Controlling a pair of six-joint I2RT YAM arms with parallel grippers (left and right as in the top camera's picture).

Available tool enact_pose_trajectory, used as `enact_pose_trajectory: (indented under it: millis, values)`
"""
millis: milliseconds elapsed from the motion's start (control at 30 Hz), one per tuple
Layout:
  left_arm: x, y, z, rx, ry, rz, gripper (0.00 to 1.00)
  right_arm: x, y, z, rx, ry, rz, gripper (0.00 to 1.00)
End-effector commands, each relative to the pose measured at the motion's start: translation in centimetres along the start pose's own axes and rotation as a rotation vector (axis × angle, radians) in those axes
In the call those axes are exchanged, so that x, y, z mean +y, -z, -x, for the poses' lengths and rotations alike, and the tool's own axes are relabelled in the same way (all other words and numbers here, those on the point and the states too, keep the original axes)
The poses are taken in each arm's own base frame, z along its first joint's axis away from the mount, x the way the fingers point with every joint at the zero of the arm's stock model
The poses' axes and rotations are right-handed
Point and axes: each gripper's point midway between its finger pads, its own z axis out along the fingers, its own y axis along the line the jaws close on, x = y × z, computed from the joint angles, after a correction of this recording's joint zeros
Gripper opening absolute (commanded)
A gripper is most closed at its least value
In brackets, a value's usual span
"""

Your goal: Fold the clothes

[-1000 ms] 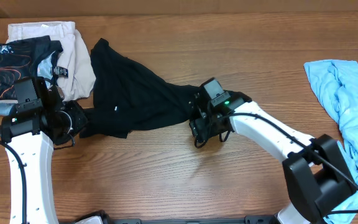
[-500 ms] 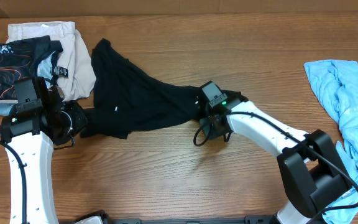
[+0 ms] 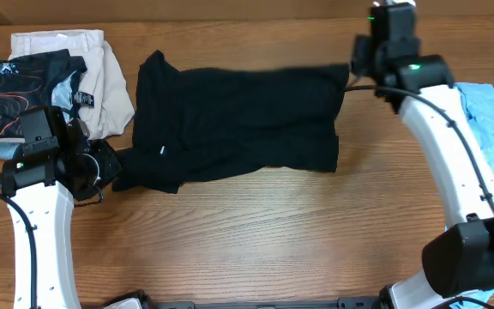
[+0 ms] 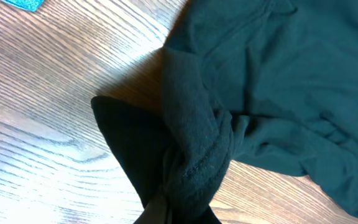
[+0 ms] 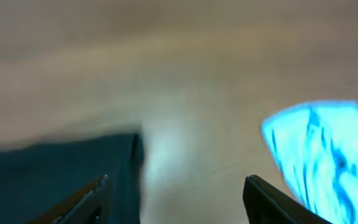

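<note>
The left claw (image 3: 112, 167) was pressed together on the near-left corner of the black garment (image 3: 238, 120). The left wrist view showed this best: the cloth ran down into a tight, twisted bunch at the bottom edge, with thick soft folds, and the fingers themselves were hidden under it. The right claw (image 5: 176, 182) was spread wide, with only bare desk (image 3: 256, 232) between its two dark fingers (image 5: 86, 199). In the blurred right wrist view, the edge of the black garment lay just beside the left finger, but whether they touched I cannot tell.

From overhead, the right claw hung at the far-right corner of the garment. The garment lay in the middle of the brown wood-grain desk, opened into a rough rectangle, matte and mostly flat, with loose wrinkles along its near edge.

Only the overhead view showed the far-left pile: a beige garment (image 3: 105, 73) with a printed black garment (image 3: 15, 81) on top of it. A crumpled light blue cloth (image 3: 491, 120) lay at the right, behind the right arm, and appeared as a bright smear in the right wrist view.
</note>
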Motion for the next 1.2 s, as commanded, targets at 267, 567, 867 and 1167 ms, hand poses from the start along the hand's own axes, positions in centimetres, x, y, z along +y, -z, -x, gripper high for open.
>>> enact_pose_trajectory:
  millis: [267, 567, 867, 1167]
  values:
    - [-0.2, 0.0, 0.2, -0.005, -0.025, -0.005, 0.04, 3.6, -4.0, -14.0, 0.448, 0.060, 0.189, 0.75]
    - [-0.1, 0.0, 0.2, -0.004, -0.025, -0.004, 0.04, 6.2, -7.5, -18.7, 0.432, 0.027, 0.344, 0.62]
    - [-0.1, 0.0, 0.2, -0.004, -0.025, -0.004, 0.04, 6.8, -7.9, -20.0, 0.466, 0.017, 0.379, 0.06]
    - [-0.2, 0.0, 0.2, -0.006, -0.026, -0.004, 0.04, 6.2, -5.3, -10.1, 0.265, -0.024, 0.389, 0.04]
